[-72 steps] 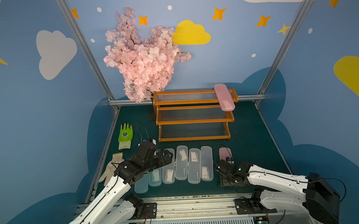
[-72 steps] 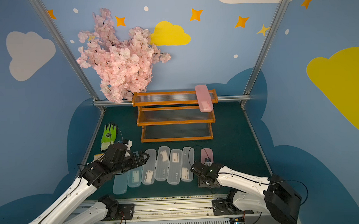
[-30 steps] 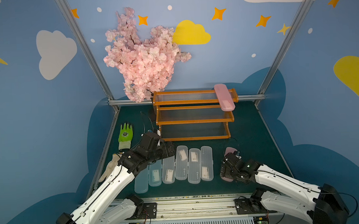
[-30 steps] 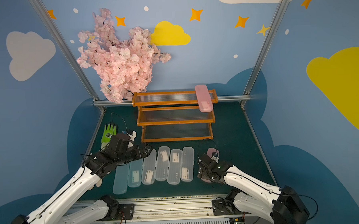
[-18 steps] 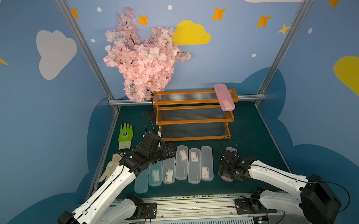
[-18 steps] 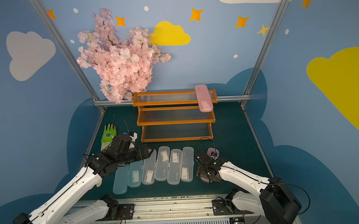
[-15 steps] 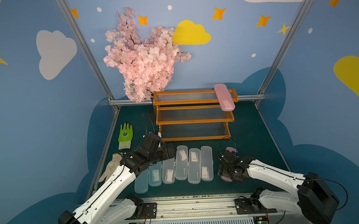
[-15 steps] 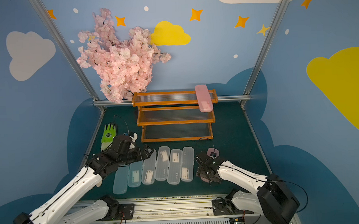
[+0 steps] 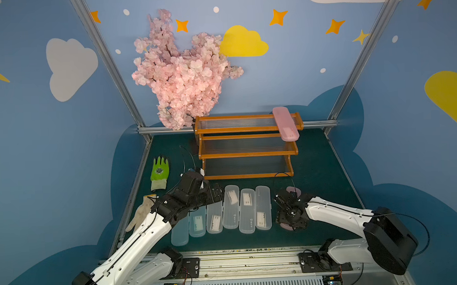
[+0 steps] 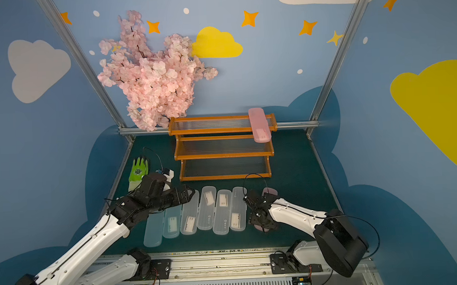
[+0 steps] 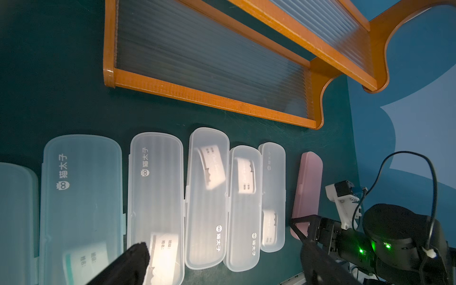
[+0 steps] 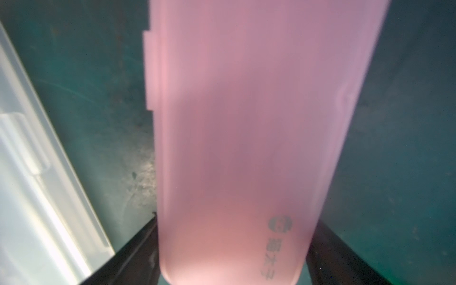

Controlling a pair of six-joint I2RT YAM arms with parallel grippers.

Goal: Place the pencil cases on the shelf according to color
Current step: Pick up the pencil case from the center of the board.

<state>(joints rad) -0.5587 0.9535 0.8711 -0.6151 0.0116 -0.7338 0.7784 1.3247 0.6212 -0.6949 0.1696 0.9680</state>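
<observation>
A pink pencil case (image 9: 293, 191) (image 12: 246, 123) lies on the green mat at the right end of the row. My right gripper (image 9: 289, 220) (image 12: 234, 246) straddles its near end, a finger beside each of its long sides. Another pink pencil case (image 9: 285, 127) (image 10: 259, 128) rests on the top tier of the shelf (image 9: 245, 154) (image 11: 209, 98), overhanging the front at the right. Two pale blue cases (image 9: 179, 234) and several clear ones (image 9: 247, 209) (image 11: 207, 197) lie side by side. My left gripper (image 9: 216, 195) (image 11: 222, 249) hovers open above the row's far ends, holding nothing.
A green glove (image 9: 159, 172) and a beige glove (image 9: 141, 213) lie along the mat's left edge beside my left arm. A pink blossom tree (image 9: 185, 79) stands behind the shelf's left end. A metal rail (image 9: 240, 256) runs along the front.
My right gripper has settled over the near end of the pink case on the mat and its jaws have opened a little wider. The left arm has barely moved.
</observation>
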